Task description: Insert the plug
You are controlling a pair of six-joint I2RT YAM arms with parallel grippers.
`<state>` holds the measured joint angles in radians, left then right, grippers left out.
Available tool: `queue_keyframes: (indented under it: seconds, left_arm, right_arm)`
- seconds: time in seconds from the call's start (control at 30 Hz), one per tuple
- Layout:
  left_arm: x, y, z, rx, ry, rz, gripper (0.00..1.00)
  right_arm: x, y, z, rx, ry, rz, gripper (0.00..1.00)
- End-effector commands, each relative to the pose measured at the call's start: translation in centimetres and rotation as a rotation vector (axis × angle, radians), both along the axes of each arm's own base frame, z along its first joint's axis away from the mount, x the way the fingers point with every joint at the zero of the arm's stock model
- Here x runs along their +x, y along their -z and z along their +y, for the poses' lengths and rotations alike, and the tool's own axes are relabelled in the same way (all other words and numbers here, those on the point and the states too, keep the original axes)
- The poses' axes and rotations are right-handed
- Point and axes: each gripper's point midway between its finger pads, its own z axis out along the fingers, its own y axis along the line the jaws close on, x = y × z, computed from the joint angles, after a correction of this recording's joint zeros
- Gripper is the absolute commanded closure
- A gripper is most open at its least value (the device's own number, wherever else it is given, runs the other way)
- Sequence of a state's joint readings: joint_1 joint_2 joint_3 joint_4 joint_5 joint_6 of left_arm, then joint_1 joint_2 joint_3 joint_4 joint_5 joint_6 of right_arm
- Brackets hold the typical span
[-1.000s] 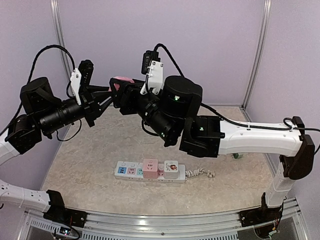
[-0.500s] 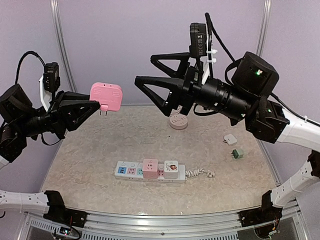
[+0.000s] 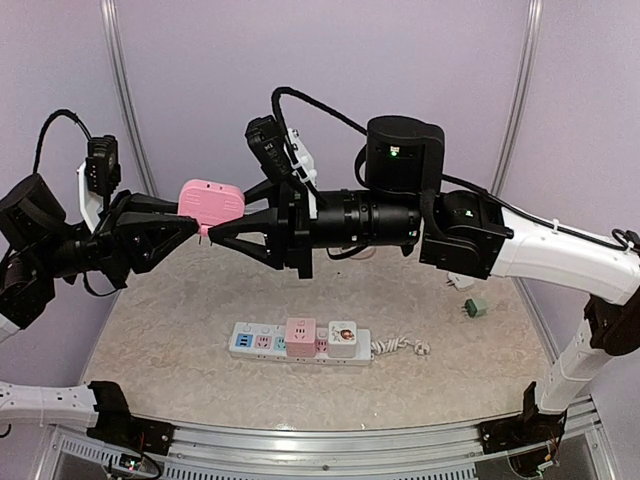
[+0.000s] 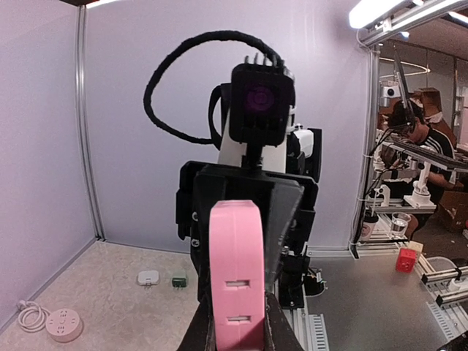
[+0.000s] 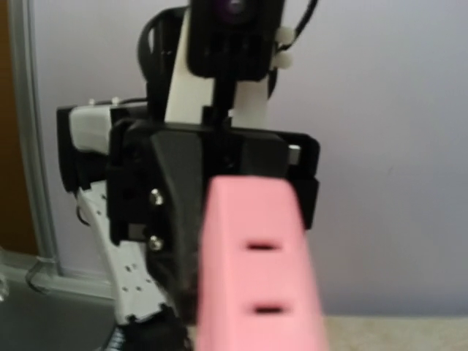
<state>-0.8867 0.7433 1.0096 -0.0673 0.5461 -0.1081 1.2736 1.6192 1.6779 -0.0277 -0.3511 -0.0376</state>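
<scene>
— What is the left pincer (image 3: 190, 222) doing?

— Pinching the pink plug (image 3: 211, 202), high above the desk (image 3: 150, 330), prongs pointing down. In the left wrist view its fingers (image 4: 203, 333) press on both flanks of the plug.

— And the right pincer (image 3: 222, 228)?

— Its tips sit right at the plug, reaching in from the opposite side. They are partly spread and closing, but I cannot tell whether they touch it. The right wrist view shows the pink body, close and blurred, with the left pincer behind it.

— Which step is this, then?

— I judge it a mid-air hand-over or regrip, ahead of any insertion. The plug is well apart from the strip (image 3: 300, 342), which lies flat near the front of the desk.

— What does the next move need?

— One pincer alone with a firm hold and the prongs square to the strip. Then a straight descent to a free socket. The blue sockets (image 3: 246, 342) at the left end look open, while a pink cube (image 3: 301, 333) and a white cube (image 3: 343, 336) fill others.

— And around them?

— The desk is mottled beige, with a green plug (image 3: 476, 307) at its right. A round socket (image 4: 63, 324) with coiled cord shows in the left wrist view. The walls are pale violet with metal posts, and a person (image 4: 417, 139) sits at a bench beyond.
</scene>
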Motion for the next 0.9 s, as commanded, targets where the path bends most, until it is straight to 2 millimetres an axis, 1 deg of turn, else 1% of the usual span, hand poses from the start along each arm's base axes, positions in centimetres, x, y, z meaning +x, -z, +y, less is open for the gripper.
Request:
queue_keyframes:
  seconds: [0.0, 0.03, 0.07, 0.17, 0.2, 0.27, 0.3, 0.33, 0.4, 0.43, 0.5, 0.57, 0.63, 0.7, 0.77, 0.87]
  left_arm:
    - [-0.2, 0.0, 0.2, -0.009, 0.008, -0.01, 1.0]
    - [-0.2, 0.1, 0.3, -0.009, 0.006, -0.011, 1.0]
    - [-0.2, 0.3, 0.2, -0.005, 0.004, -0.012, 1.0]
    - [0.4, 0.9, 0.3, 0.008, -0.022, -0.014, 1.0]
    - [0.7, 1.2, 0.3, 0.016, -0.041, -0.017, 0.98]
    - [1.7, 2.2, 0.6, 0.044, -0.098, -0.035, 0.53]
    - [2.3, 2.8, 0.8, 0.065, -0.13, -0.041, 0.36]
    - [2.7, 3.4, 1.2, 0.09, -0.166, -0.078, 0.27]
    - [3.7, 4.9, 1.8, 0.15, -0.234, -0.131, 0.19]
    - [4.1, 5.5, 2.4, 0.173, -0.269, -0.159, 0.17]
    - [4.8, 7.4, 3.4, 0.24, -0.319, -0.189, 0.14]
    - [5.3, 9.1, 4.4, 0.304, -0.357, -0.181, 0.12]
    - [5.8, 11.0, 5.3, 0.37, -0.386, -0.124, 0.11]
    - [5.7, 12.7, 6.2, 0.405, -0.374, -0.061, 0.1]
    - [5.4, 13.5, 6.8, 0.413, -0.367, -0.028, 0.1]
    - [5.5, 13.6, 7.6, 0.383, -0.386, -0.027, 0.11]
  right_arm:
    - [-0.7, -1.2, -0.5, 0.01, -0.03, -0.001, 0.87]
    - [-0.6, -1.2, -0.6, 0.011, -0.028, 0.0, 0.96]
    - [-0.5, -1.2, -0.6, 0.011, -0.022, 0.003, 1.0]
    - [-0.2, -1.2, -0.8, 0.005, 0.002, 0.011, 1.0]
    - [0.1, -1.1, -0.9, -0.002, 0.021, 0.015, 1.0]
    - [0.8, -0.8, -1.2, -0.024, 0.069, 0.026, 1.0]
    - [1.4, -0.4, -1.3, -0.042, 0.103, 0.035, 1.0]
    - [2.1, -0.1, -1.6, -0.06, 0.145, 0.045, 1.0]
    - [2.9, 0.7, -2.0, -0.1, 0.194, 0.063, 1.0]
    - [3.3, 1.2, -2.3, -0.124, 0.215, 0.067, 1.0]
    - [3.9, 2.4, -2.8, -0.177, 0.258, 0.09, 1.0]
    - [4.6, 4.1, -3.3, -0.233, 0.301, 0.121, 1.0]
    - [5.1, 5.5, -3.7, -0.277, 0.313, 0.14, 1.0]
    - [5.6, 7.0, -4.1, -0.326, 0.326, 0.155, 1.0]
    - [6.1, 8.3, -4.3, -0.354, 0.329, 0.158, 1.0]
    - [6.0, 9.3, -4.3, -0.351, 0.307, 0.155, 1.0]
